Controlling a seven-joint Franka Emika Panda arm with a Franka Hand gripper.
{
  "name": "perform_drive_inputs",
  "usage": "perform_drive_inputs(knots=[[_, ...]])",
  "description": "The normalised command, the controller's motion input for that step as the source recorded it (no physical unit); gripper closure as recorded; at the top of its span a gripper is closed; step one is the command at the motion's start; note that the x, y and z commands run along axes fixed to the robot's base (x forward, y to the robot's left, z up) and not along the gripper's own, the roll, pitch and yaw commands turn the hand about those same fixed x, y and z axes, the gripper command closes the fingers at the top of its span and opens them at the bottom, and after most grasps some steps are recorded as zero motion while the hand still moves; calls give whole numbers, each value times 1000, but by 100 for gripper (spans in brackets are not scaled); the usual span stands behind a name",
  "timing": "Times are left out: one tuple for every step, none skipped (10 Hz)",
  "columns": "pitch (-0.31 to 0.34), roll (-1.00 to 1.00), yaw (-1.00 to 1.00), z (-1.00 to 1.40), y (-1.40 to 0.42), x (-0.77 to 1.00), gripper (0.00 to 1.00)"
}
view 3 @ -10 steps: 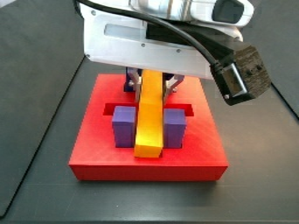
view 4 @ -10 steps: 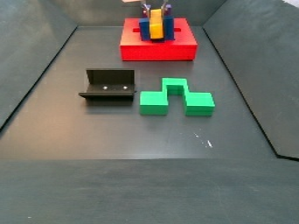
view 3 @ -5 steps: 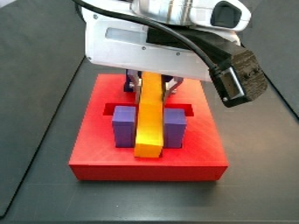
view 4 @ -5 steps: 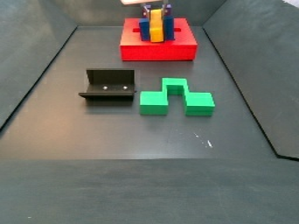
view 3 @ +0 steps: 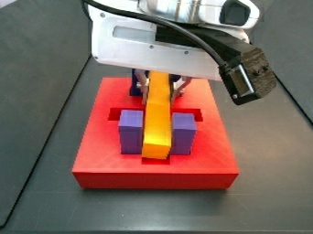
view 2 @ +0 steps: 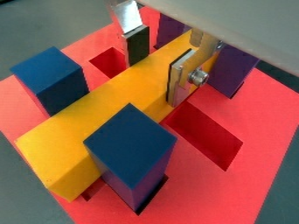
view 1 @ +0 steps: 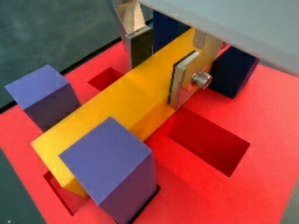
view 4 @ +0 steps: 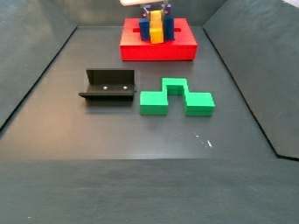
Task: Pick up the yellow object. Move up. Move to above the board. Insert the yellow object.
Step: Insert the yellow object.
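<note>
Since a second ago the yellow bar [view 3: 156,121] has hardly moved: in a side view its near end sits, as before, level with or just under the tops of the two purple blocks [view 3: 128,129] that flank it. That reads as the insertion not yet under way, the bar hanging above the long recessed slot between the blocks rather than going down into it. The hand [view 1: 162,56] is clamped on the bar's middle, one silver finger [view 1: 187,77] flat against one long side and the other finger [view 1: 139,45] on the opposite side, as both wrist views show. From the hand the bar runs straight out both ways along the board, its long axis lying nearly flat and in line with the slot, passing between a blue or purple block on either side [view 2: 131,154] [view 2: 52,79] without visibly touching them. In the other side view the hand [view 4: 155,12] sits directly above the board [view 4: 158,50] at the far end of the table, well apart from the black fixture [view 4: 107,87] and the green notched block [view 4: 176,96], which lie beside each other nearer the camera.
</note>
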Motion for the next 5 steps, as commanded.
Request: perform_drive_inputs(knots=[[30,0,77,-331,-271,37,100],[13,0,49,-323,-209,0,100],[0,-36,3,-271,0,0,100],[0,-16,6,-294,71,31,100],[0,0,0,-337,83,46,100]])
